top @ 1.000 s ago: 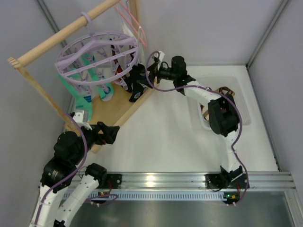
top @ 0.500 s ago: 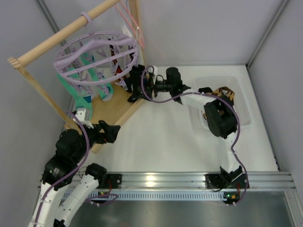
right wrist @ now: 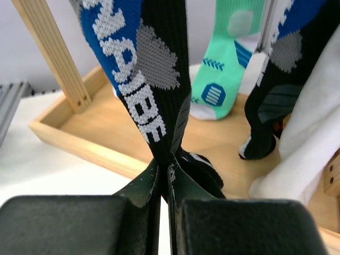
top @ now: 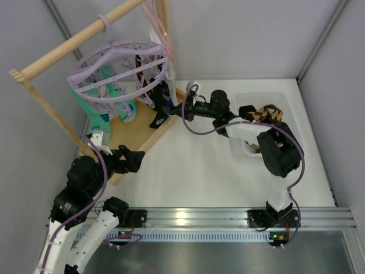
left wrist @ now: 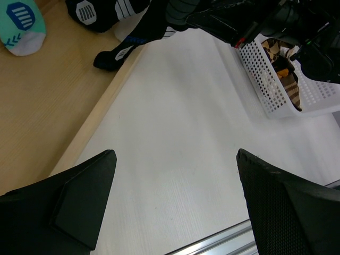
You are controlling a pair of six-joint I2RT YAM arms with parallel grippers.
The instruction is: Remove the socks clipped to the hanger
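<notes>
The lavender hanger [top: 117, 65] hangs by its hook from a wooden rail [top: 68, 43]. Under its ring dangle mint-green socks [top: 104, 100] and black socks [top: 153, 91]. In the right wrist view a black sock with blue and white lettering [right wrist: 154, 79] hangs down between the fingertips of my right gripper [right wrist: 164, 169], which is shut on its lower part. A mint-green sock [right wrist: 223, 74] and another black sock [right wrist: 276, 79] hang behind it. My left gripper [left wrist: 175, 155] is open and holds nothing, well above the white table near the rack's base; it also shows from above [top: 130, 160].
The rack's wooden base board [top: 140, 128] lies under the socks, with an upright post [right wrist: 50, 48]. A white cloth [right wrist: 313, 138] hangs at the right. A white basket [top: 288, 114] holds a diamond-patterned sock [top: 265, 113]. A thin pink hanger [top: 157, 23] hangs on the rail.
My right gripper, open a second ago, has closed on the lettered black sock under the hanger. The hanger ring has swayed slightly. The left arm has barely moved.
</notes>
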